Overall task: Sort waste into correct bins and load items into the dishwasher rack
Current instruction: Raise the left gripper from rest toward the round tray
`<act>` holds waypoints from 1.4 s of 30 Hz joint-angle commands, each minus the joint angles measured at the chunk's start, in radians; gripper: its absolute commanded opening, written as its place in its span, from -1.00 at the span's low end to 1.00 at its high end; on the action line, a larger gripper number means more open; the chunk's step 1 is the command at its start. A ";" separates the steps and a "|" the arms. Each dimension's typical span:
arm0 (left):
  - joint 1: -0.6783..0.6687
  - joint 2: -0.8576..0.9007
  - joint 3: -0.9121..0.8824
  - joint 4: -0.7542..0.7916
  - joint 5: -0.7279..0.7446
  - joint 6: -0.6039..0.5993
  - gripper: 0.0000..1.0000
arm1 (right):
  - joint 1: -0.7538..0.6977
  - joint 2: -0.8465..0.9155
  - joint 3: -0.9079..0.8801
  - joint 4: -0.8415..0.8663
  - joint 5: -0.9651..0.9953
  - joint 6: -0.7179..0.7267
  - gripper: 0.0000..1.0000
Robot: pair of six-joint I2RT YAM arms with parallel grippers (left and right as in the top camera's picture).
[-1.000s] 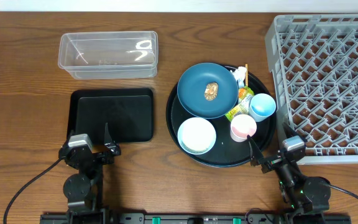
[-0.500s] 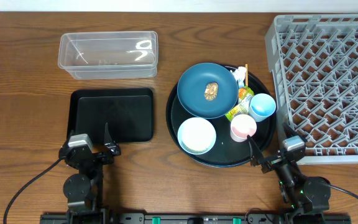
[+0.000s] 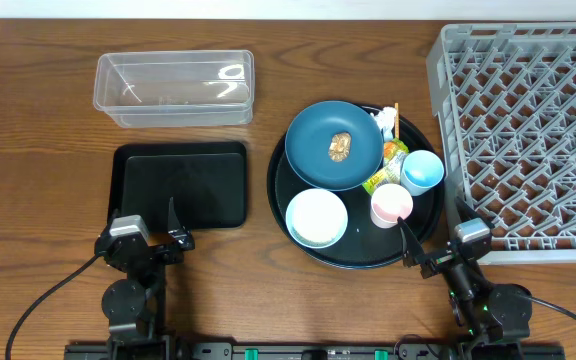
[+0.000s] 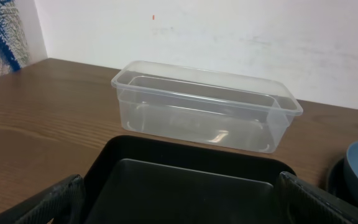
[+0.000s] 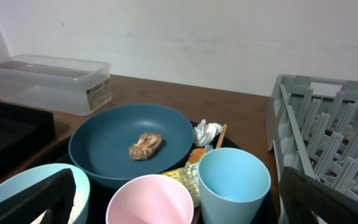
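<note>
On a round black tray [image 3: 280,215] stand a dark blue plate [image 3: 313,150] holding a brown food lump [image 3: 340,146], a white bowl [image 3: 316,218], a pink cup [image 3: 391,205] and a light blue cup [image 3: 423,172]. A printed wrapper [image 3: 388,165], a crumpled tissue [image 3: 383,122] and a chopstick [image 3: 396,110] lie between plate and cups. My left gripper [image 3: 150,236] stands open at the black rectangular tray's [image 3: 180,185] near edge. My right gripper [image 3: 436,238] is open just short of the pink cup [image 5: 151,199]. Both hold nothing.
The clear tub [image 3: 173,88] sits at the back left, beyond the black rectangular tray [image 4: 185,186]. The grey rack [image 3: 528,130] fills the right side, its near wall beside my right gripper. A white wall stands behind the table.
</note>
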 commanded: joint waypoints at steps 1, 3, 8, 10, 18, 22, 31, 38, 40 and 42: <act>0.005 -0.005 -0.019 -0.037 -0.005 0.021 0.96 | -0.013 -0.004 -0.002 -0.005 0.006 -0.011 0.99; 0.005 -0.005 -0.019 -0.037 -0.005 0.021 0.95 | -0.013 -0.004 -0.002 -0.005 0.006 -0.011 0.99; 0.005 -0.005 -0.019 -0.037 -0.005 0.020 0.96 | -0.013 -0.004 -0.002 -0.005 0.006 -0.011 0.98; 0.005 -0.005 -0.019 -0.037 -0.005 0.021 0.96 | -0.013 -0.004 -0.002 -0.005 0.006 -0.011 0.98; 0.005 -0.005 -0.019 -0.037 -0.005 0.020 0.96 | -0.013 -0.004 -0.002 -0.005 0.006 -0.011 0.99; 0.005 -0.005 -0.019 -0.037 -0.005 0.020 0.96 | -0.013 -0.004 -0.002 -0.005 0.006 -0.011 0.98; 0.005 -0.005 -0.019 -0.037 -0.005 0.021 0.96 | -0.013 -0.004 -0.002 -0.005 0.006 -0.011 0.99; 0.005 -0.005 -0.019 -0.037 -0.005 0.020 0.96 | -0.013 -0.004 -0.002 -0.005 0.006 -0.011 0.99; 0.005 -0.005 -0.019 -0.037 -0.005 0.020 0.96 | -0.013 -0.004 -0.002 -0.005 0.006 -0.011 0.99; 0.005 -0.005 -0.019 -0.037 -0.005 0.020 0.96 | -0.013 -0.003 -0.002 -0.005 0.006 -0.011 0.98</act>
